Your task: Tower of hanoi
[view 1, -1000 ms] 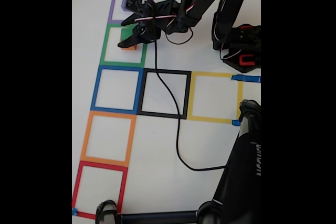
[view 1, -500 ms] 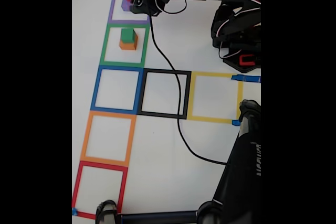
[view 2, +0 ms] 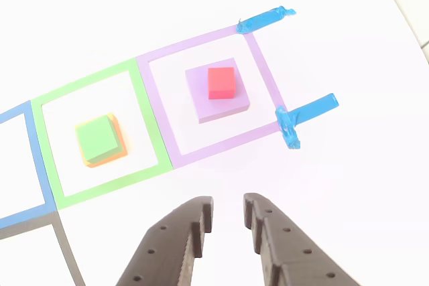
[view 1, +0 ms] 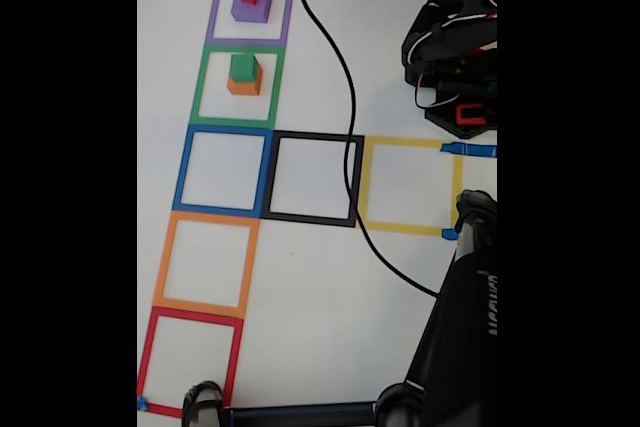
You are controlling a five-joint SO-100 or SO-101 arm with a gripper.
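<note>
**Four cubes in two stacks of two**

Four cubes stand on the white table [view 1: 320, 287], near its far left corner in the fixed view. The red cube [view 2: 221, 82] sits on the purple cube [view 2: 218, 95] inside the purple tape square [view 1: 249, 7]. The green cube [view 2: 97, 137] sits on the orange cube [view 2: 119, 145] inside the green tape square [view 1: 238, 87], the next one along the left edge. Seven tape squares are laid out in all, five of them bare. The gripper [view 2: 228, 216] hangs above the bare table beside the purple square, holding nothing, its jaws a narrow gap apart. One black cable [view 1: 345, 117] trails across the table.
</note>
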